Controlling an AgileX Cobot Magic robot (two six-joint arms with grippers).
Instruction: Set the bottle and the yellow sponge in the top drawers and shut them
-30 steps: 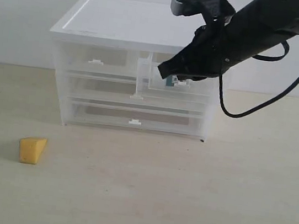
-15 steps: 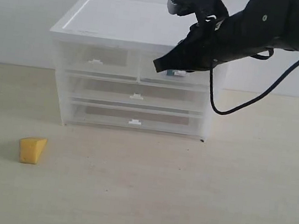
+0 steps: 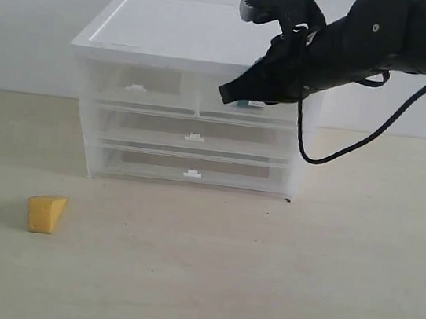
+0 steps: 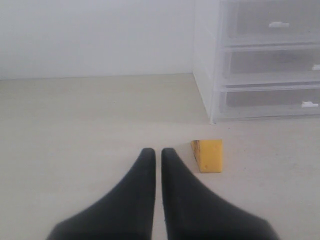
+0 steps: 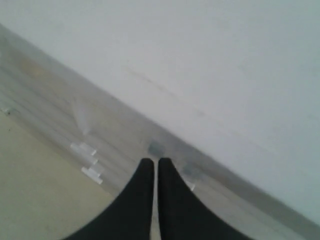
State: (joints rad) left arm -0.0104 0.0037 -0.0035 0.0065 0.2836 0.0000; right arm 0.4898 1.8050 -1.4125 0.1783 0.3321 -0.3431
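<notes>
The yellow sponge (image 3: 46, 213) lies on the table, left of and in front of the cabinet. In the left wrist view my left gripper (image 4: 154, 151) is shut and empty, a little to one side of the yellow sponge (image 4: 207, 155). My right gripper (image 3: 224, 94) is shut, its tips against the front of the right top drawer (image 3: 212, 105). The bottle (image 3: 244, 103) shows as a teal patch inside that drawer, mostly hidden by the arm. The left top drawer (image 3: 140, 86) is shut. The right wrist view is blurred; my right gripper (image 5: 153, 161) points at the drawer front.
The white translucent cabinet (image 3: 198, 38) stands at the back of the table, with two full-width drawers (image 3: 194, 138) shut below the top ones. A black cable (image 3: 340, 157) hangs from the right arm beside the cabinet. The left arm is outside the exterior view.
A second ago the right top drawer stood pulled out; my right gripper has pushed it in and it is now flush. The sponge and left gripper have not moved.
</notes>
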